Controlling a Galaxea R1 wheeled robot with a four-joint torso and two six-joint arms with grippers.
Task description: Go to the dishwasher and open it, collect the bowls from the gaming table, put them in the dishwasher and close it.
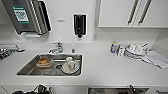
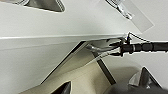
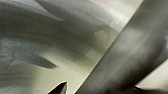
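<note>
A sink (image 1: 27,68) is set into the counter (image 1: 105,67) left of centre, with a tap (image 1: 58,47) behind it and dishes (image 1: 70,65) inside, while stacked dishes (image 1: 134,51) are placed at the right, below wall cabinets (image 1: 125,12).

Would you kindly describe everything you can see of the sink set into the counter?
The sink is a rectangular stainless-steel basin, sunk into the white counter below a chrome tap at its back edge. Inside it lie a container of orange food to the left and white dishes with a cup to the right, near the drain. Its metal looks brushed and shiny.
</note>
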